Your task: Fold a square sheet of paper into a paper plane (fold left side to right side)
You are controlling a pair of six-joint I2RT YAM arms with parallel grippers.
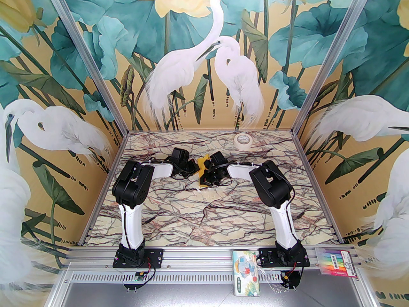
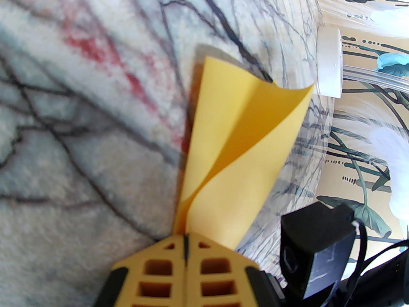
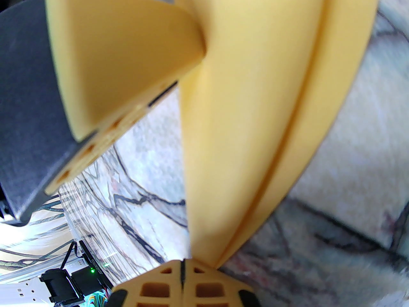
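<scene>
Plainly, both arms meet near the middle of the marble-patterned bench [image 1: 191, 216], and the yellow sheet of paper [image 2: 230, 145] sits between them. In the left wrist view, the left claw [image 2: 186, 238] has its two fingers pressed together with no gap at the seam. The paper's near end is pinched there, and the sheet rises away from the tips in two curled layers that open like a shallow trough, with a dark shadow on the bench beside it. In the right wrist view, the right claw [image 3: 182, 262] is likewise closed tight on another edge of the same sheet, which spreads wide above the tips with a long line running along its length. In that view a finger [image 3: 121, 59] of the left claw reaches in from the upper left and meets the paper. A cream tape roll [image 1: 243, 139] lies flat near the far edge of the bench, well apart from the claws.
</scene>
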